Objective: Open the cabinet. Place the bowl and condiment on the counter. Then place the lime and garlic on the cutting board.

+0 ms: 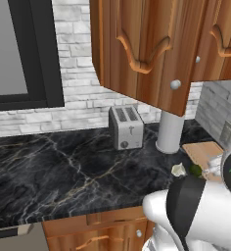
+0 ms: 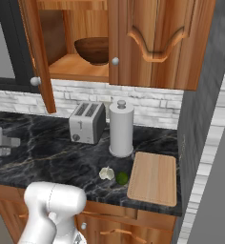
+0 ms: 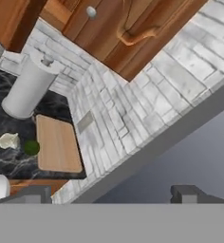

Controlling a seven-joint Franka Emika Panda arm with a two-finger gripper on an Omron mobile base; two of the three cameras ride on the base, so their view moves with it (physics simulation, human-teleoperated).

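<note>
The cabinet (image 2: 152, 43) hangs over the counter (image 2: 47, 157). Its left door (image 2: 38, 52) is swung open and its right door is shut. On the shelf inside sits the dark wooden bowl (image 2: 93, 50). The condiment is hidden. The garlic (image 2: 106, 173) and the lime (image 2: 121, 178) lie side by side on the counter, just left of the cutting board (image 2: 152, 177). In the hand view, the garlic (image 3: 8, 140), the lime (image 3: 31, 147) and the board (image 3: 58, 144) lie far off. My gripper (image 3: 109, 194) is open and holds nothing, away from all of them.
A silver toaster (image 2: 87, 122) and a tall paper-towel roll (image 2: 121, 128) stand at the back of the counter. A grey brick side wall (image 2: 200, 119) closes the counter's right end. A dark window frame (image 1: 39, 54) is on the left.
</note>
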